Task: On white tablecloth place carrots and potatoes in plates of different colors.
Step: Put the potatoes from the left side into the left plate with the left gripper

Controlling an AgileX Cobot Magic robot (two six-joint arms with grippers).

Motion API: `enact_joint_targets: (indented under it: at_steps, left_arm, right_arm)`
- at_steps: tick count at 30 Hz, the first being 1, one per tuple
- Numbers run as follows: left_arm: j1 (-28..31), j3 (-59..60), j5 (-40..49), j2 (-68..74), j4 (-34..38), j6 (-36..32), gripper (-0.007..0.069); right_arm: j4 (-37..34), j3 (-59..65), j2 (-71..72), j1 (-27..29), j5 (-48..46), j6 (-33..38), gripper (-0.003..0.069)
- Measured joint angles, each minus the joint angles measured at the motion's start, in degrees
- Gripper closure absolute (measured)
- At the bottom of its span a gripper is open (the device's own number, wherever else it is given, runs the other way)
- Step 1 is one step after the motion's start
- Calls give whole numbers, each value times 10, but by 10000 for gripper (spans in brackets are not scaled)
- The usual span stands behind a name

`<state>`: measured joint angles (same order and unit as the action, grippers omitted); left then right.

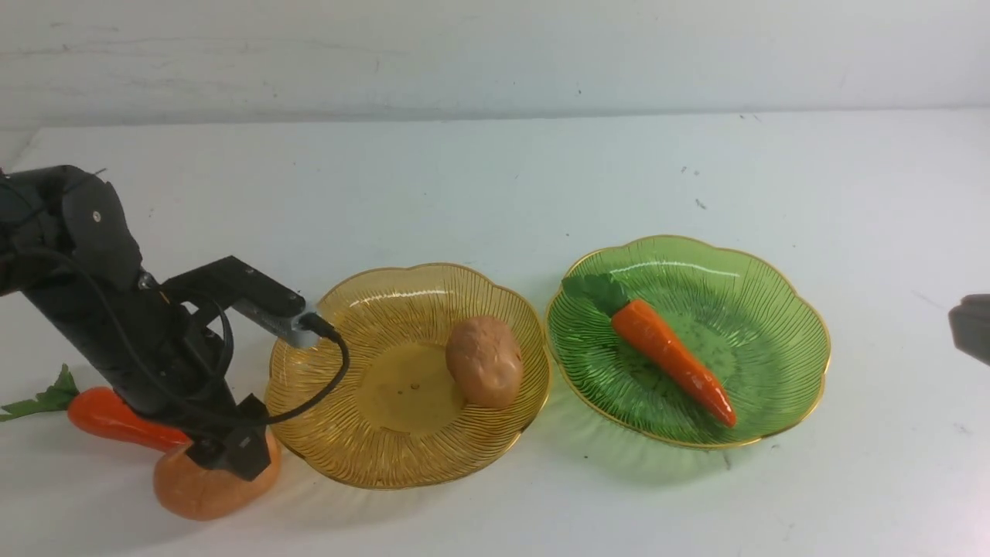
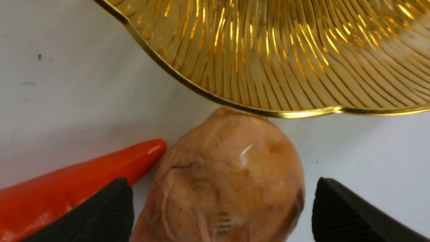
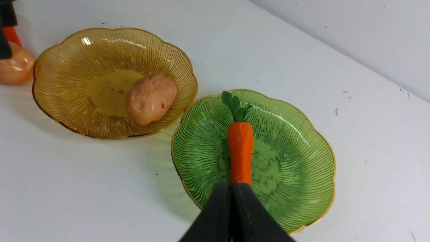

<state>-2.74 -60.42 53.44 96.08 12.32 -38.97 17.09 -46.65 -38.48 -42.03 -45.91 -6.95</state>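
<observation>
Front view, lower left: left pincer point(image 1: 240, 452) wide over the second potato point(image 1: 205, 483); right pincer point(image 3: 231, 211) closed, empty. Next: grip potato.

Background: plain whitish wall point(image 1: 495, 58), faint grey streaks at upper left in front view. Wall meets the far table edge point(image 1: 464, 120) in a near-level line. Lighting bright, shadows soft.
</observation>
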Motion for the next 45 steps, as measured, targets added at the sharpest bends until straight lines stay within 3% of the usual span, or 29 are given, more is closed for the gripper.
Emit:
enact_joint_targets:
  at_steps: [5,11,15,19,24,29,32,38,45]
  left_arm:
    - [0,0,0,31,-2,-2,-25]
    - [0,-7,2,49,3,15,85]
    - [0,-26,49,57,2,71,198]
    - [0,-96,136,62,-3,90,238]
    - [0,-207,151,45,18,118,239]
    - [-8,-254,154,31,148,132,239]
    - [-52,-252,128,41,192,132,238]
    - [-126,-251,44,95,198,130,190]
    - [-135,-250,-2,127,196,152,102]
  right_arm:
    - [1,0,0,0,0,0,674]
    - [13,0,0,0,3,0,674]
    - [13,0,0,0,4,0,674]
    - [13,0,0,0,5,0,674]
    - [13,0,0,0,8,0,674]
    - [14,0,0,0,8,0,674]
    - [14,0,0,0,11,-10,674]
    - [14,0,0,0,12,-28,674]
    - [14,0,0,0,12,-30,674]
